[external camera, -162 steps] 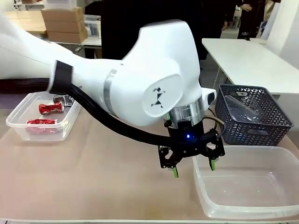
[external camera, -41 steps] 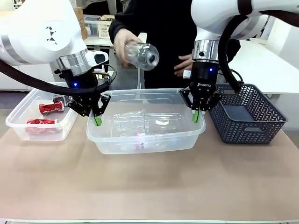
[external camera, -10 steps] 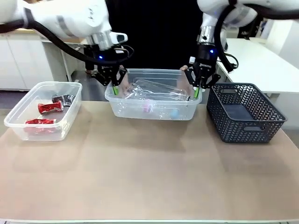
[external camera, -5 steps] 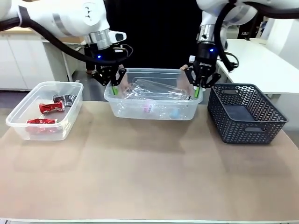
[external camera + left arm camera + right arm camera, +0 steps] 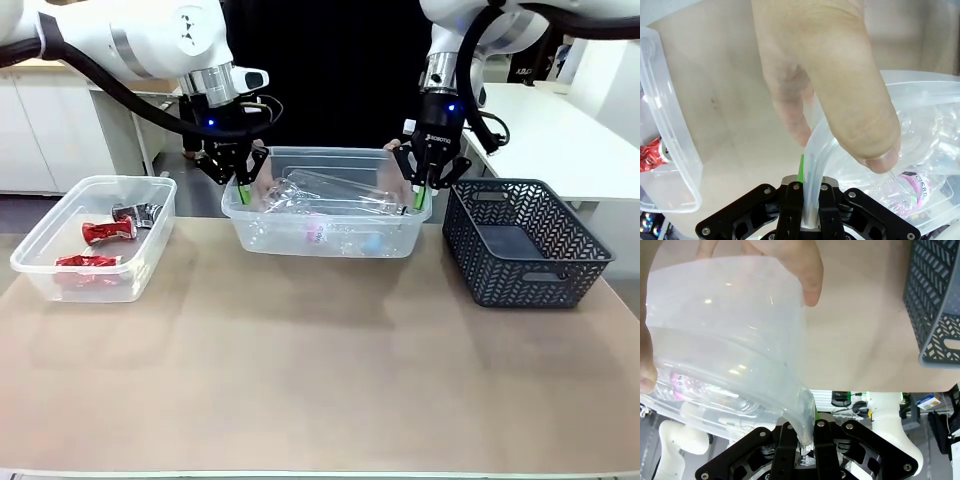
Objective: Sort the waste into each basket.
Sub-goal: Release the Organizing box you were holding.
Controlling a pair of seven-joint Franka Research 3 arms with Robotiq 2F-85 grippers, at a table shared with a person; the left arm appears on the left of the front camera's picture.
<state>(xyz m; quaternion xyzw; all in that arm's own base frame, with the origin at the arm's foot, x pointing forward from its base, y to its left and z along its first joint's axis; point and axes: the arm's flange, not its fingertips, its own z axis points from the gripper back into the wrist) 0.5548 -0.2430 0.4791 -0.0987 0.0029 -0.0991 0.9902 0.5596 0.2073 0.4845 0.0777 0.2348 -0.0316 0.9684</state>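
A clear tub (image 5: 330,243) is held up over the table's far middle, and several clear plastic bottles (image 5: 325,190) lie in it. My left gripper (image 5: 243,192) is shut on its left rim and my right gripper (image 5: 420,197) on its right rim. A person's hands (image 5: 263,188) grip both ends beside my fingers. In the left wrist view my gripper (image 5: 802,200) pinches the rim (image 5: 815,150) under the person's thumb (image 5: 850,95). In the right wrist view my gripper (image 5: 806,434) clamps the tub wall (image 5: 740,340). Red cans (image 5: 105,231) lie in the clear tub (image 5: 60,285) at left.
A dark grey lattice basket (image 5: 525,245) stands at the right, close to the middle tub's end; it shows in the right wrist view too, basket (image 5: 935,300). The person stands behind the far edge. Bare tabletop (image 5: 320,370) stretches toward me.
Since four seconds ago both grippers have carried the middle tub away from me to the far edge, where the person's hands now hold it. In the last second it hardly moved.
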